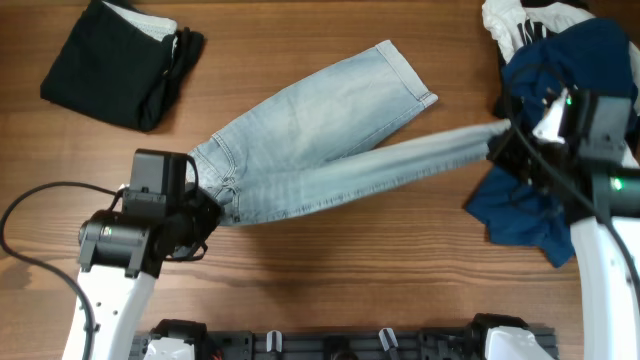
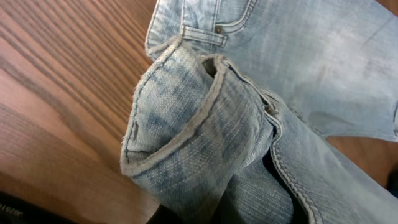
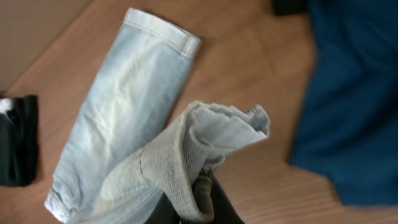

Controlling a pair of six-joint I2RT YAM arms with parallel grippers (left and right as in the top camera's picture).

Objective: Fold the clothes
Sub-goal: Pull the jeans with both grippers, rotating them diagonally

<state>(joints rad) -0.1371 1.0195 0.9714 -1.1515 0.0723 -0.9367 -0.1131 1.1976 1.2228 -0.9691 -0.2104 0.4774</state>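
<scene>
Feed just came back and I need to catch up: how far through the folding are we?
Done: a black garment lies folded at far left. In hand: the jeans, not yet folded, with the left jaws shut on the waistband and the right jaws on one leg hem, that leg stretched out. Left: fold the jeans, then the blue garment and white garment heaped on the right.

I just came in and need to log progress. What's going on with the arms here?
Two arms hold a pair of jeans on the table. The left gripper pinches the waistband; the right gripper grips one leg's hem, stretching that leg out. The other leg lies flat. No fold yet. A black garment lies far left, a blue garment by the right arm.
</scene>
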